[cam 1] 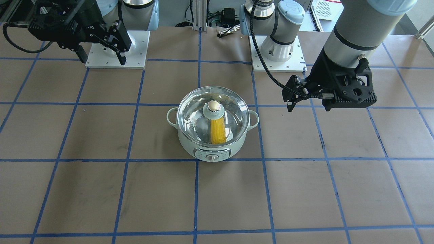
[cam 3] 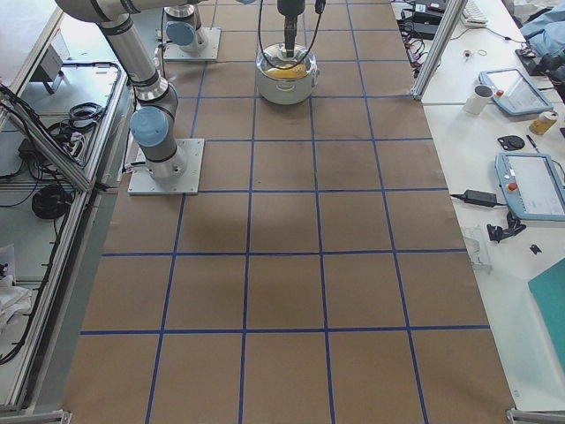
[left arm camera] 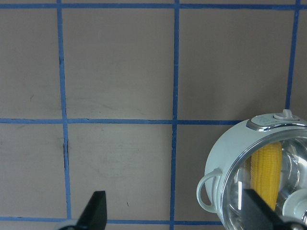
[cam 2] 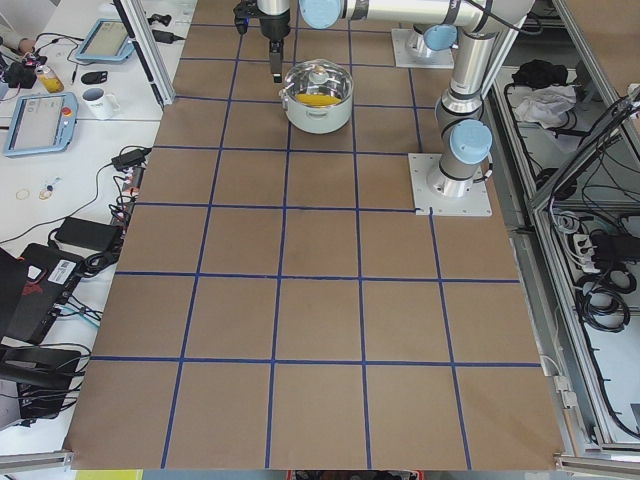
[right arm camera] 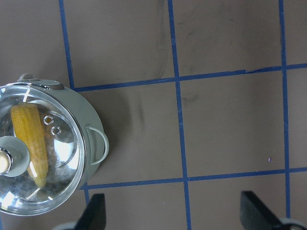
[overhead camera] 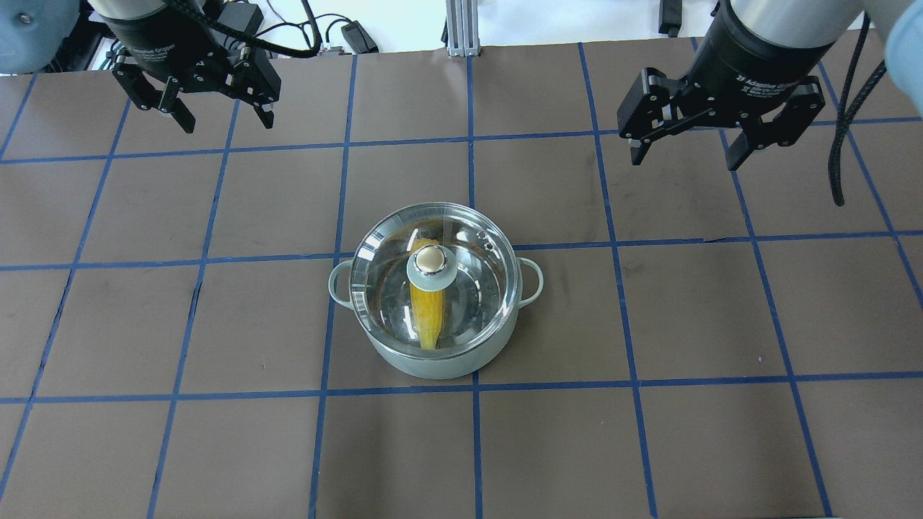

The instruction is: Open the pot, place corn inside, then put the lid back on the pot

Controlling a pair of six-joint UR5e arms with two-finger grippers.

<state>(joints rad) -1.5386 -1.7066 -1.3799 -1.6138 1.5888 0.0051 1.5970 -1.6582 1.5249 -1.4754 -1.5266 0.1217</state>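
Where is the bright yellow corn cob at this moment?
In the overhead view, the bright yellow corn cob lies inside the pale mint-green pot at the centre of the table, under the clear glass lid seated on the pot.

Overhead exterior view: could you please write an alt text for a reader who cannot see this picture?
A pale green pot stands in the middle of a brown table, with its clear glass lid on and a yellow corn cob lying inside. Near the top of the picture, the left pincer and the right pincer hang open and empty, one at each side.
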